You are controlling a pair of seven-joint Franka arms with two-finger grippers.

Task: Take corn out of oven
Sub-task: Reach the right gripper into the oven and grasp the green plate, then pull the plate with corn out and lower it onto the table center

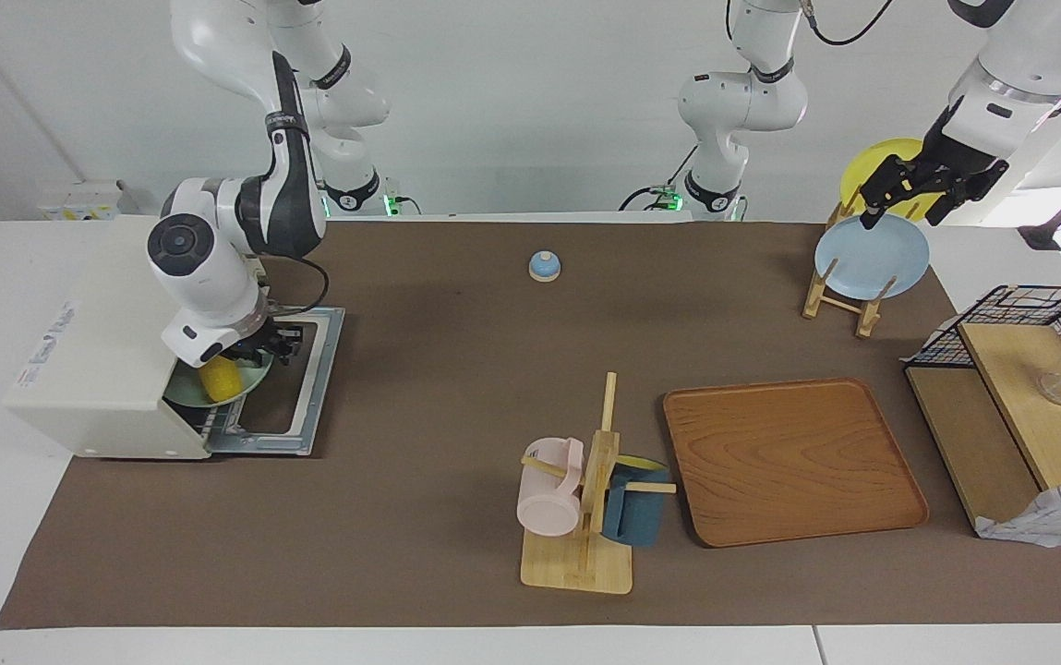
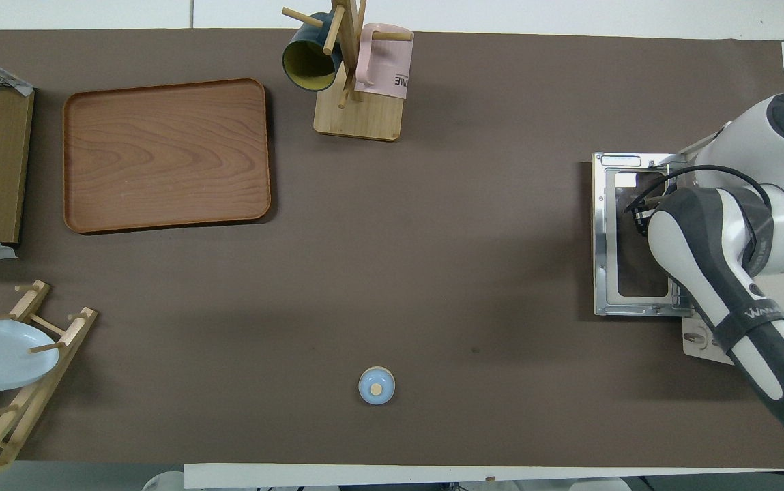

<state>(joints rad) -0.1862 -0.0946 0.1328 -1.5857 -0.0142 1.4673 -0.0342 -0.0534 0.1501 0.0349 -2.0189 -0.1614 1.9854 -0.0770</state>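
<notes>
The cream-white oven [image 1: 96,369] stands at the right arm's end of the table, its door [image 1: 295,388] folded down flat in front of it. The yellow corn [image 1: 219,377] lies on a green plate [image 1: 251,382] at the oven's mouth. My right gripper [image 1: 264,351] is down at the mouth, right over the corn and plate. In the overhead view the right arm [image 2: 719,259] hides the corn and covers part of the door [image 2: 610,232]. My left gripper [image 1: 904,211] waits open in the air over the plate rack.
A plate rack [image 1: 839,296] holds a pale blue plate [image 1: 872,257] and a yellow plate [image 1: 881,157]. A wooden tray [image 1: 793,462], a mug stand [image 1: 585,517] with a pink and a dark blue mug, a small blue knob [image 1: 544,266] and a wire basket [image 1: 1019,406] also stand here.
</notes>
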